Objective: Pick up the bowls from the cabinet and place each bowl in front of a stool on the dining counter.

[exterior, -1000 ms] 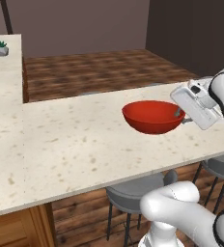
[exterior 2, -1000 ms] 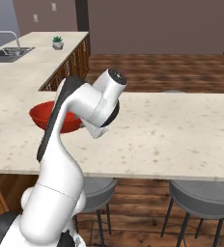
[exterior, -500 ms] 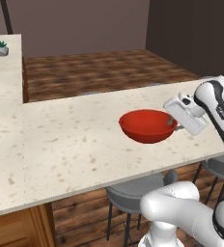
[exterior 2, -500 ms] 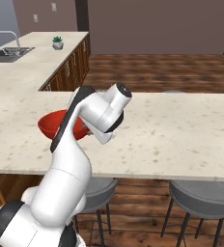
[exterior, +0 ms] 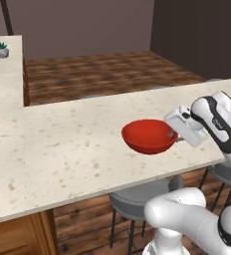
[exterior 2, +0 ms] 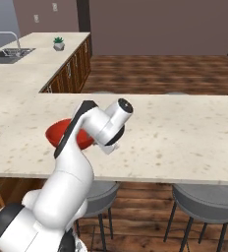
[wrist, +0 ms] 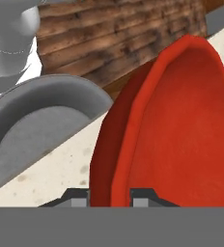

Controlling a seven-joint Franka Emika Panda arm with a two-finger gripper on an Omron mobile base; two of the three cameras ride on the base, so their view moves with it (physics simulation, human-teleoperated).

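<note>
You face a long beige speckled stone tabletop [exterior: 82,144], the dining counter, running across both base views with a thick plain edge toward you. In the left base view it joins a second stretch of the same stone running away along the left side. Beyond the tabletop lies dark brown plank flooring [exterior: 102,74] and a plain dark wall.

Your white arm [exterior 2: 86,142] bends over the tabletop's near edge. In the left base view it reaches in from the right, its hand level with the red bowl.

Two grey round-seated stools [exterior 2: 204,202] stand under the tabletop's near edge in the right base view; the other stool [exterior: 137,199] sits almost directly below the red bowl in the left base view.

The red bowl [exterior: 150,135] is glossy, wide and round. It sits upright near the tabletop's near edge, above that stool. Whether its base touches the stone or hangs just above it, you cannot tell. In the right base view the bowl [exterior 2: 62,133] is partly hidden behind your arm.

Your fingers [wrist: 109,197] are closed on the red bowl's rim [wrist: 147,111], one dark fingertip on the outer wall and one inside, as the hand view shows.

Far from the red bowl, a small potted plant [exterior: 1,49] stands on the side stretch of stone, and a sink with a curved tap [exterior 2: 10,47] lies near it.
</note>
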